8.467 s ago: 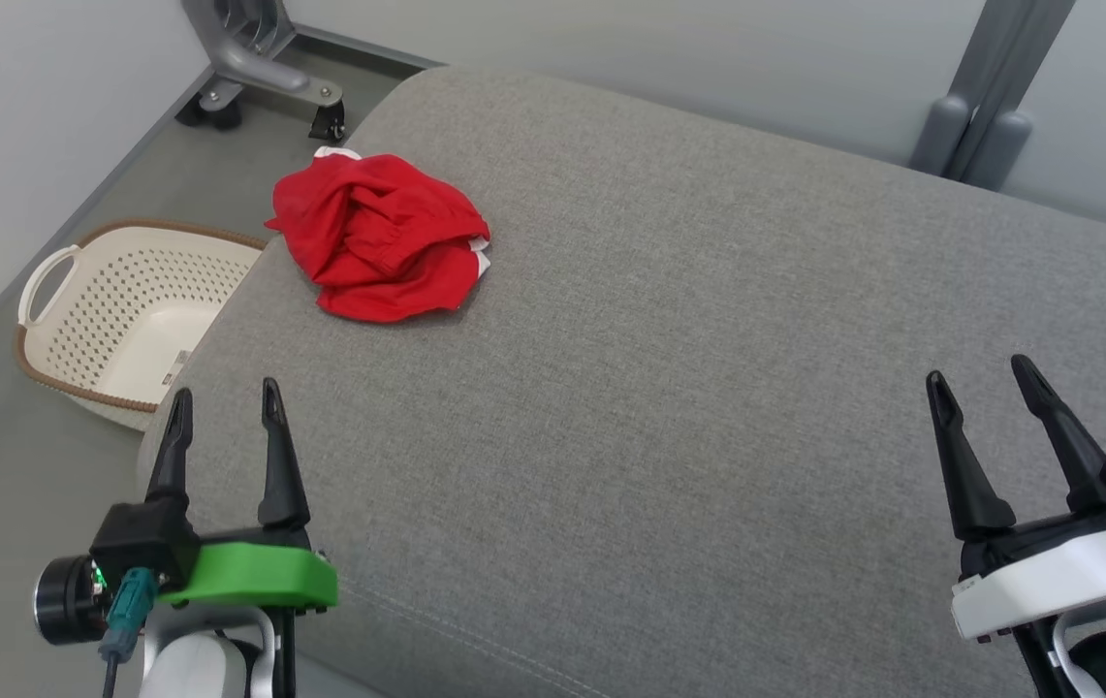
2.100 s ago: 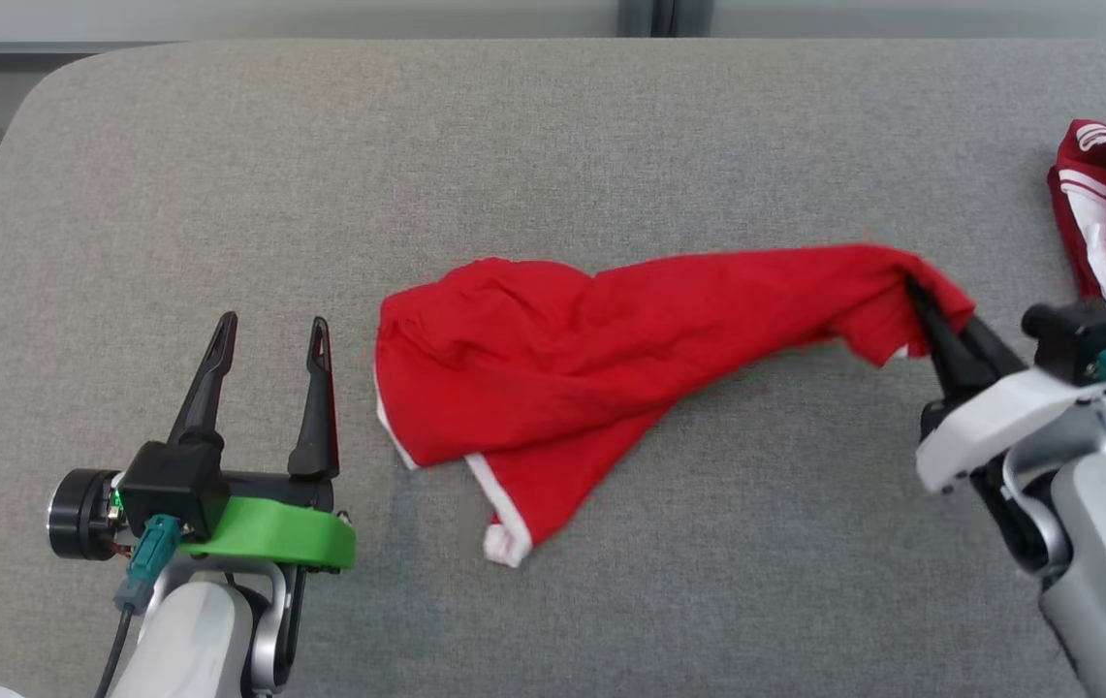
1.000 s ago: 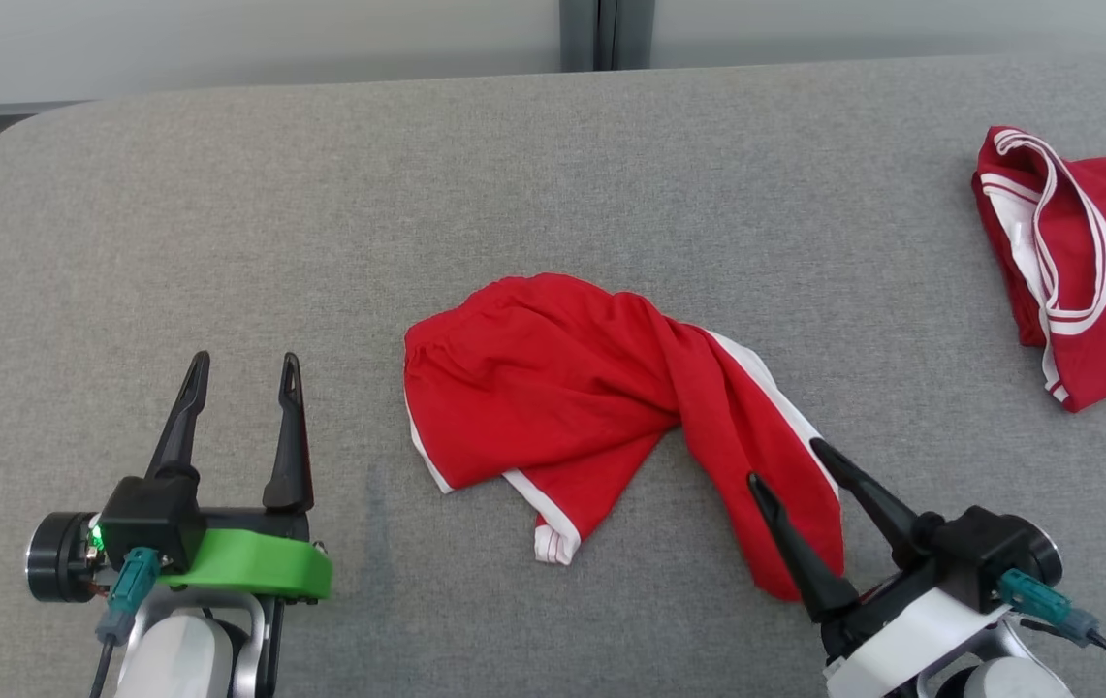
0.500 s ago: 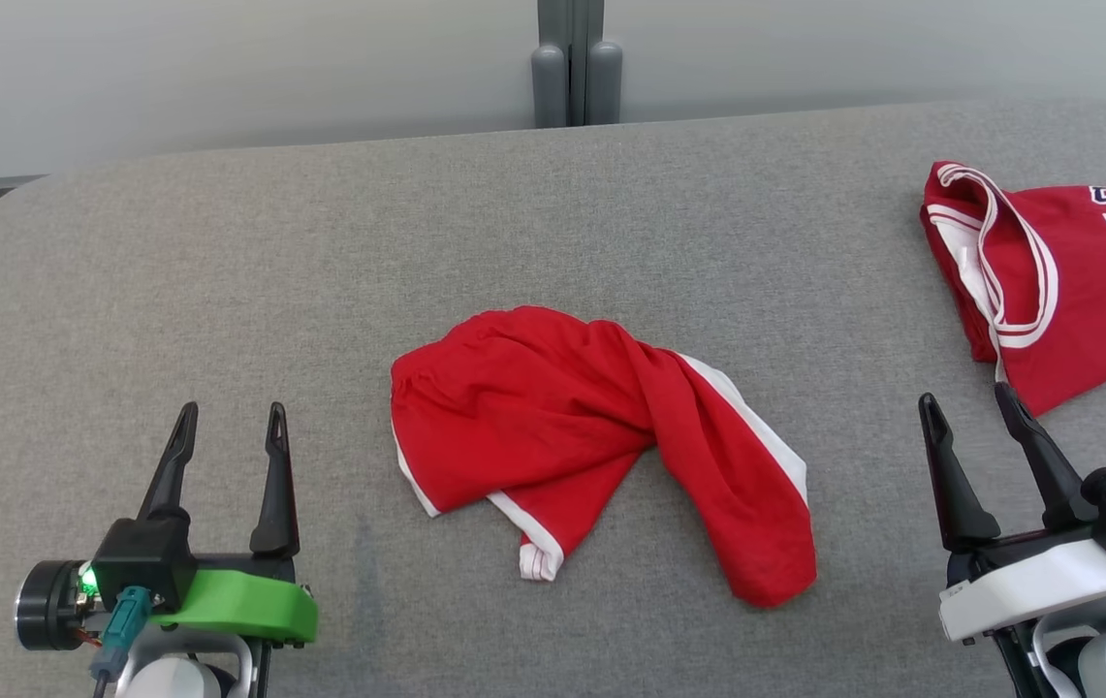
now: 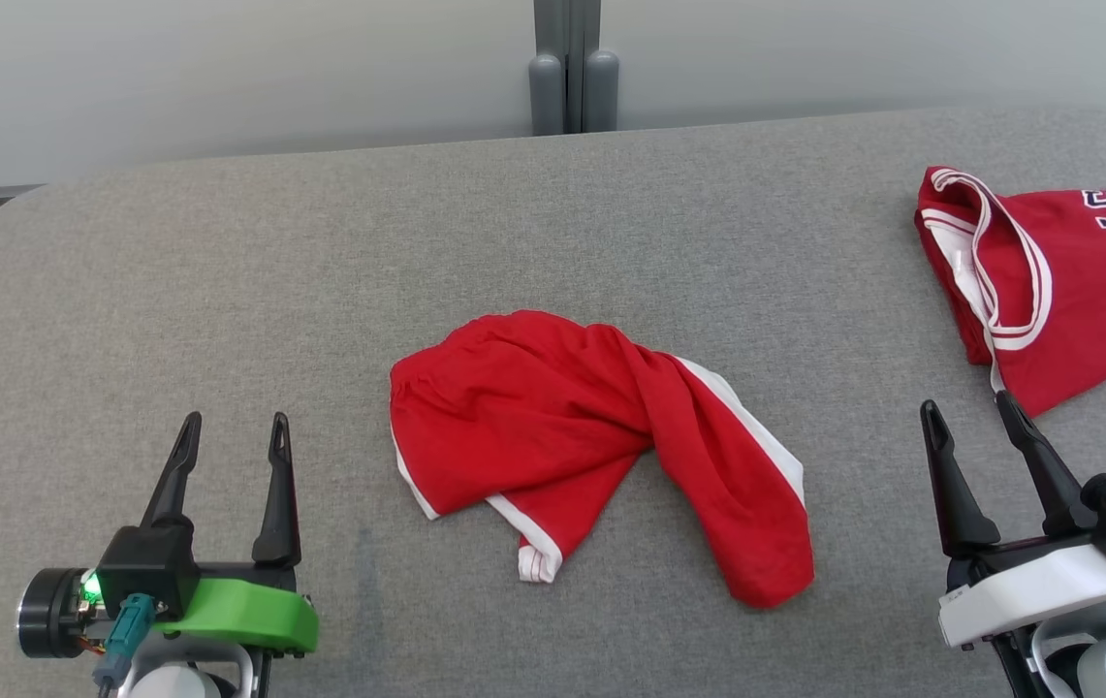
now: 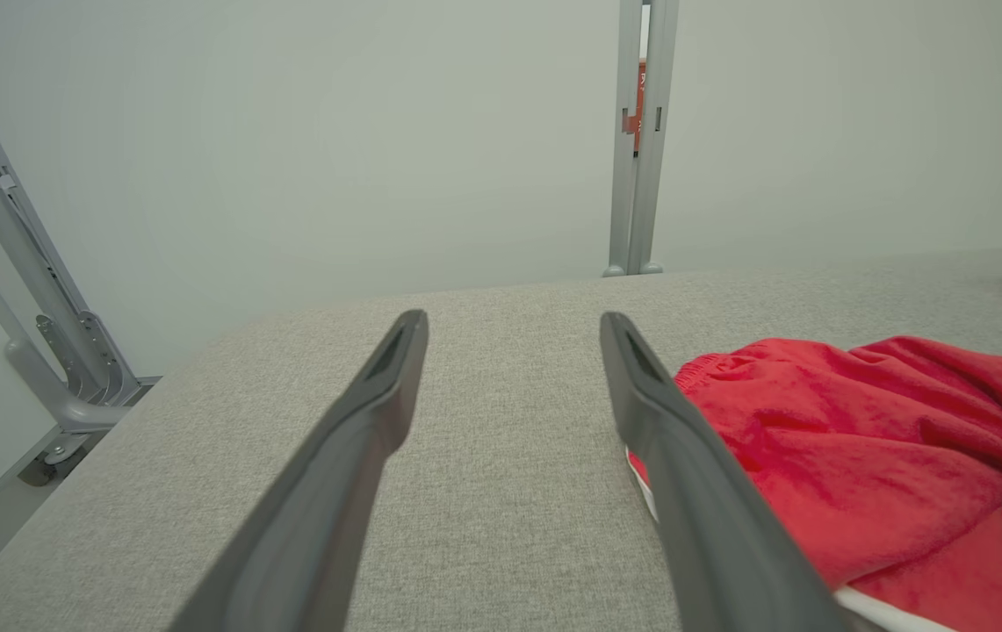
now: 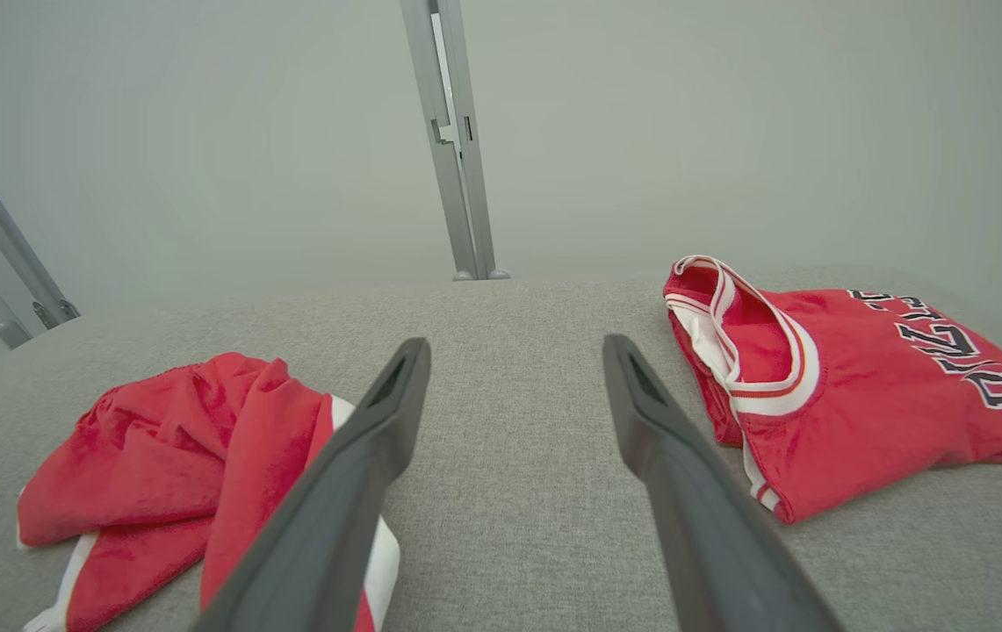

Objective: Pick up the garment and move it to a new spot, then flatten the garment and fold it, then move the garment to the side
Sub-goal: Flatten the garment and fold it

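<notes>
My left tool hovers at the near left, fingers spread wide and empty. My right tool, at the near right, is just as wide open and grips nothing. The garment, crumpled red shorts with white trim, lies between them on the grey upholstered surface. A red jersey lies at the far right.

Crumpled red white-trimmed garment, perhaps shorts, mid-cushion, unfolded

A grey fabric cushion (finely woven) spreads below a pale wall and 1 grey post.
</notes>
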Tool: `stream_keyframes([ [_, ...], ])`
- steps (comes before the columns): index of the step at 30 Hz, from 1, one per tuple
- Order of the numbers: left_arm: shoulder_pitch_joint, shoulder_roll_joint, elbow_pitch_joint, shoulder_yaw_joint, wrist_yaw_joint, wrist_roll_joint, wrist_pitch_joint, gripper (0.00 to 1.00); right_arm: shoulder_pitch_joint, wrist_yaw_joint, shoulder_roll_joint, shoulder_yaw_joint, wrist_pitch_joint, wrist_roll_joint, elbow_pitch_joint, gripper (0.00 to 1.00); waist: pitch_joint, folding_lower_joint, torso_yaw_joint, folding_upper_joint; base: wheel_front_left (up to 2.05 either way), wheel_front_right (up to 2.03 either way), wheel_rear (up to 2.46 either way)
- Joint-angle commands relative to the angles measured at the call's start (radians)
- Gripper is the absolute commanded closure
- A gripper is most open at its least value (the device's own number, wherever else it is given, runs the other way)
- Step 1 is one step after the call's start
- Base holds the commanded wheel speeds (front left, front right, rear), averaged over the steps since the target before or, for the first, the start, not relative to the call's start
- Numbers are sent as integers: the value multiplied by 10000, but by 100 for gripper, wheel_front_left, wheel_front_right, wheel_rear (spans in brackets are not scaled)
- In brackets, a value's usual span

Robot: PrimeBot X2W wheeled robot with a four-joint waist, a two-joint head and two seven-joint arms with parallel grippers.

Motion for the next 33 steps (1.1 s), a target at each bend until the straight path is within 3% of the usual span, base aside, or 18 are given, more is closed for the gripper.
stream_keyframes([
  [1, 86, 77, -27, -11, 63, -22, -11, 0, 114, -16, 6, 20, -2, 48, -20, 0, 14, 0, -1, -1, 0, 0, 0],
  [8, -727, 48, -251, -167, -138, -100, 285, 0, -132, -16, -36, -28, 50, 74, -173, 0, 447, 0, 3, -1, 0, 0, 0],
  [14, -2896, -300, 263, -932, -812, -63, 1162, 0, -548, -16, -66, 6, 11, 144, -367, 0, 1355, 0, -284, -1, 0, 0, 0],
  [19, -4944, -695, 1907, -1640, -1490, -330, 2326, 0, -938, -16, -26, 100, -107, 221, -318, 0, 2136, 0, -746, -1, 0, 0, 0],
  [23, -6164, -746, 3675, -2158, -1788, -609, 3285, 0, -1172, -16, 26, 217, -251, 311, -118, 0, 2530, 0, -1120, -1, 0, 0, 0],
  [27, -6947, -650, 5346, -2636, -1888, -1159, 4201, 0, -1328, -16, 92, 338, -408, 386, 169, 0, 2694, 0, -1381, -1, 0, 0, 0],
  [33, -7273, -362, 6525, -3970, -1898, -2509, 5832, 0, -1367, -16, 156, 327, -558, 447, 435, 0, 2644, 0, -1469, -1, 0, 0, 0],
])
